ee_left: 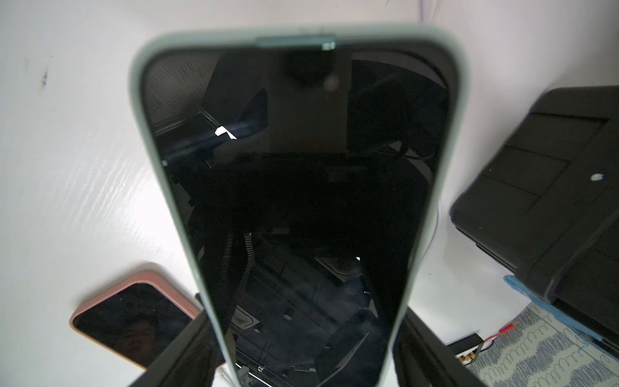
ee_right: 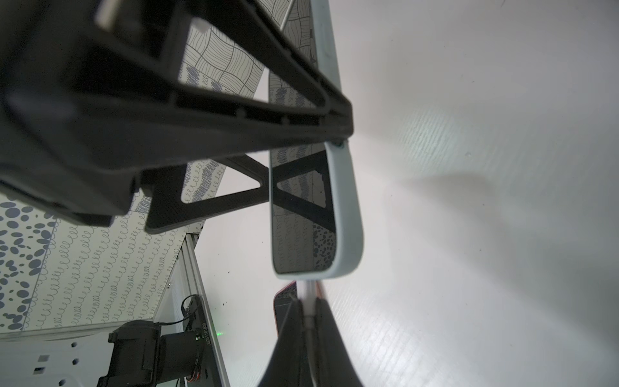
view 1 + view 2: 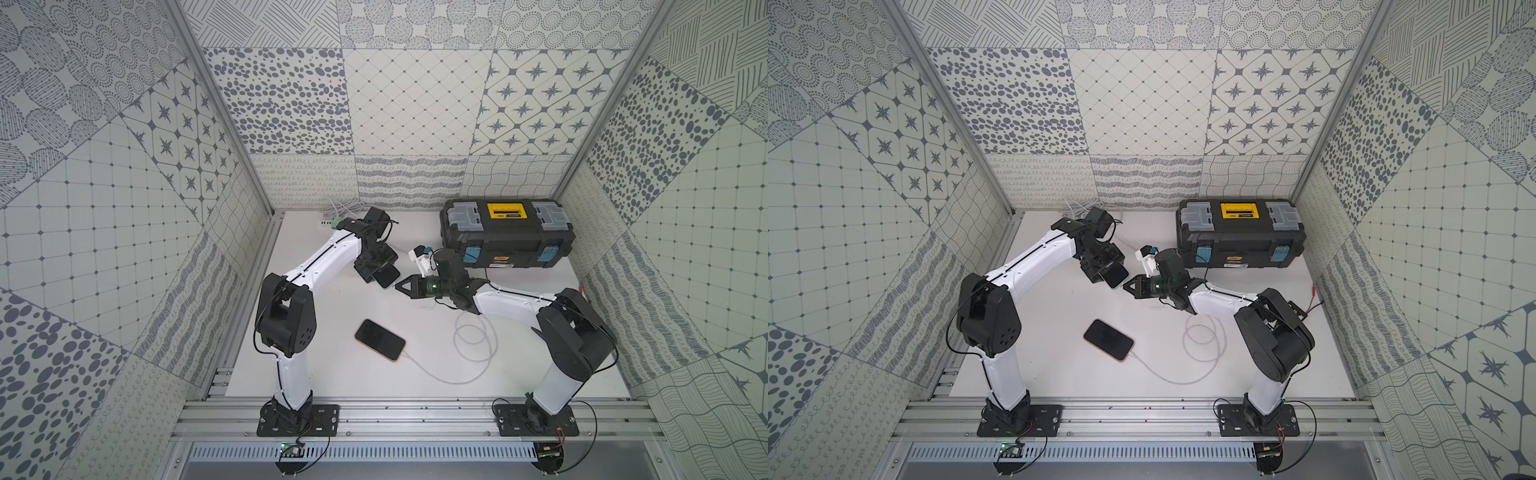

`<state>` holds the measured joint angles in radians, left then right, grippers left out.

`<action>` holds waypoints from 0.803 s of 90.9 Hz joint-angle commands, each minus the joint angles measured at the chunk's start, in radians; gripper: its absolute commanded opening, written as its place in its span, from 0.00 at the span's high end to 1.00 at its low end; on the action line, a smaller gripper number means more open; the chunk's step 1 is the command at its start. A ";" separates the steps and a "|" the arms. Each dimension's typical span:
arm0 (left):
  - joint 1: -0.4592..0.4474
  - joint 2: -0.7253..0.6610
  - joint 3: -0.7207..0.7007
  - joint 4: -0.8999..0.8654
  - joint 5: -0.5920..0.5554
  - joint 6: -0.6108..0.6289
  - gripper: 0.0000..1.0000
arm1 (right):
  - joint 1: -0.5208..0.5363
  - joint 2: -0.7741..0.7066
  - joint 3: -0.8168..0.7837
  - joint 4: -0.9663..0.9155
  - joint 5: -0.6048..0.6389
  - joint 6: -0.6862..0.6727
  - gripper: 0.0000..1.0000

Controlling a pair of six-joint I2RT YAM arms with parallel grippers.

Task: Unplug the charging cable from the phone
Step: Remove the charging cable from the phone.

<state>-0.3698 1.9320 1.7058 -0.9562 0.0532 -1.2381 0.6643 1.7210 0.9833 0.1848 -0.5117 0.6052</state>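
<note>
Grey-green case marks the phone (image 1: 301, 184) under work. It hangs above the table (image 3: 332, 374), clamped across its sides by the left gripper (image 3: 380, 270). The right gripper (image 3: 401, 286) meets its free end, jaws pressed together on a white plug (image 2: 310, 295). In the right wrist view the plug reaches the phone's edge; I cannot tell whether it is seated or clear of the port.

Step, as I judge it: the pull itself. The next move calls for a straight draw along the phone's long axis, away from the port, with the left grip unyielding. Any sideways pull risks levering the plug.

Count:
- Phones, two: the held one, and a pink phone (image 3: 380, 340) flat on the table with a cable (image 3: 419, 365) plugged in and coiled near the right arm. Whether the pinched plug belongs to that cable, I cannot tell.
- Grippers, two.
- Toolbox (image 3: 507, 232), one.
</note>
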 commanded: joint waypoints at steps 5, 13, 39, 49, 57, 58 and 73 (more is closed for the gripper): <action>0.019 -0.032 0.009 0.022 -0.065 0.007 0.76 | 0.002 -0.030 -0.036 -0.024 0.011 -0.036 1.00; 0.022 -0.035 0.008 0.023 -0.065 0.006 0.78 | 0.002 -0.033 -0.041 -0.024 0.011 -0.036 1.00; 0.031 -0.039 0.003 0.020 -0.071 0.006 0.78 | 0.001 -0.050 -0.055 -0.032 0.019 -0.046 1.00; 0.031 -0.038 -0.004 0.023 -0.071 0.008 0.78 | 0.002 -0.060 -0.056 -0.036 0.026 -0.049 1.00; 0.032 -0.035 -0.013 0.024 -0.072 0.009 0.78 | 0.000 -0.069 -0.058 -0.049 0.039 -0.056 1.00; 0.031 -0.034 -0.014 0.025 -0.072 0.010 0.78 | -0.001 -0.070 -0.058 -0.050 0.042 -0.057 1.00; 0.030 -0.013 -0.026 0.019 -0.070 0.025 0.78 | -0.027 -0.096 -0.071 -0.075 0.076 -0.058 1.00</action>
<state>-0.3420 1.9141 1.6894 -0.9531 0.0025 -1.2373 0.6548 1.6695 0.9306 0.1101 -0.4747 0.5663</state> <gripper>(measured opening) 0.761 0.100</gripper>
